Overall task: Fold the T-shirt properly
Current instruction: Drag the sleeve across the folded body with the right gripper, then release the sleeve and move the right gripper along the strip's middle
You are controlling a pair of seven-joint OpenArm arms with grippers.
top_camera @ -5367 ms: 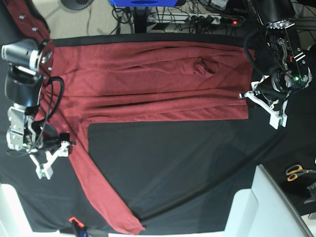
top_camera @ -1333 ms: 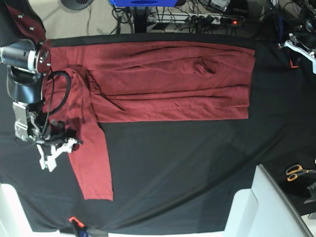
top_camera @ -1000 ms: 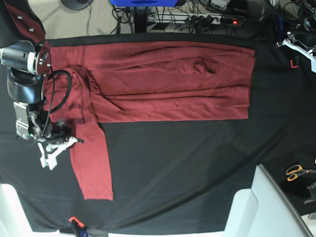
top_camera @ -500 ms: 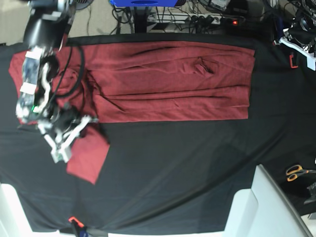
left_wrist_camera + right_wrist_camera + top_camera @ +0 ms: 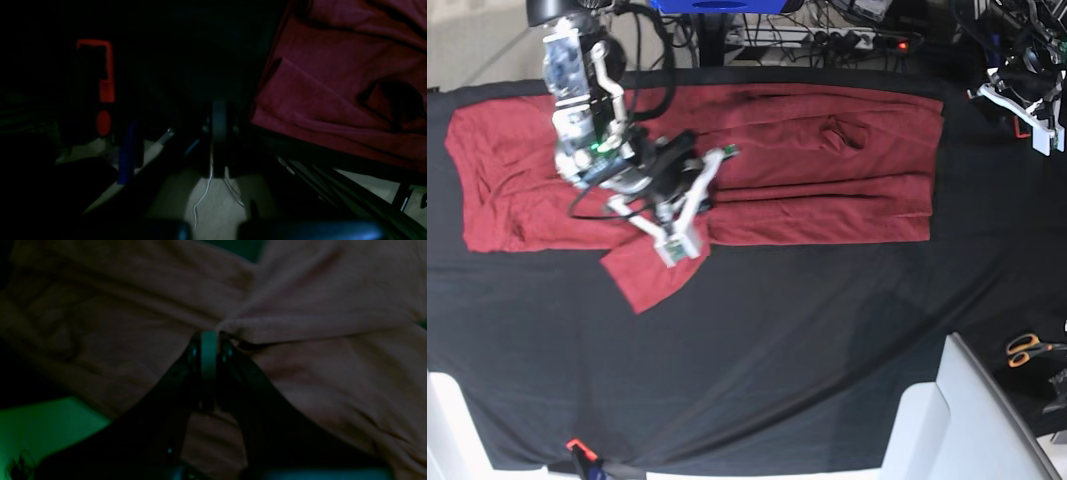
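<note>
my right gripper (image 5: 689, 205): jaws pinched tight, arm stretched out mid-table
my left gripper (image 5: 1024, 110): jaws together, parked at the far edge

Maroon T-shirt (image 5: 827, 180) flat, wrinkled on black cloth; sleeve folded inward

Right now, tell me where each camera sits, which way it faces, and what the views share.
Base: overhead, looking straight down on the black table, the red shirt and both arms.
Left wrist: on the left arm off the table's edge, looking past its shut left gripper at floor and the shirt's edge.
Right wrist: on the right arm, looking close along the right gripper, which is pinching a shirt fold.
Shared: all three show the shirt; base also shows both grippers.
</note>
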